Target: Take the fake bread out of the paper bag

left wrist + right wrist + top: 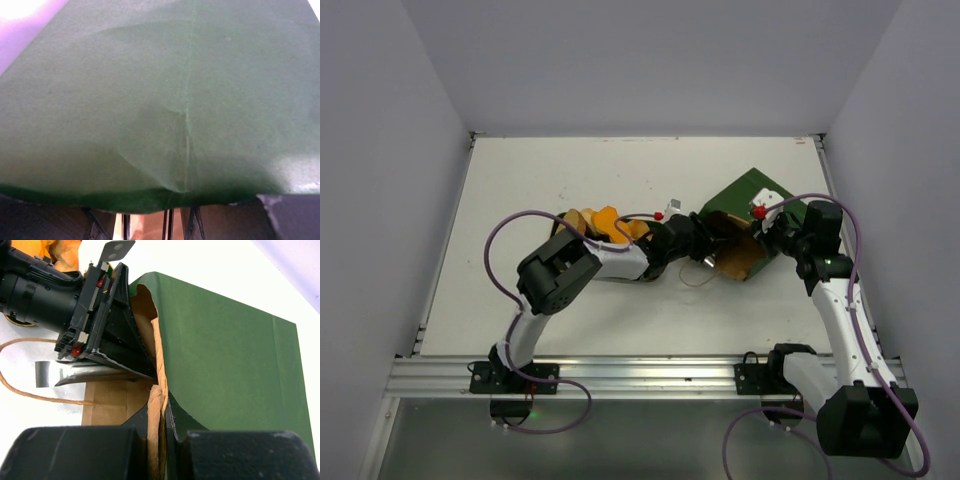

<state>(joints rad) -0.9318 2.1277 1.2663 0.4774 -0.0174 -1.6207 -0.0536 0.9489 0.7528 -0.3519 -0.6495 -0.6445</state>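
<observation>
The paper bag (745, 205) lies on its side, dark green outside, brown inside, with its mouth facing left. My right gripper (767, 232) is shut on the bag's rim; in the right wrist view the folded brown edge (159, 420) is pinched between the two black fingers. My left gripper (712, 243) reaches into the mouth (142, 315), and its fingertips are hidden inside. The left wrist view is almost filled by the green bag wall (160, 100). Orange and tan fake bread pieces (605, 222) lie left of the bag, behind the left arm. No bread shows inside the bag.
A silvery metal piece (95, 375) sticks out under the left gripper at the bag's mouth. The bag's string handle (35, 392) loops onto the white table (520, 190). The right wall stands close behind the bag.
</observation>
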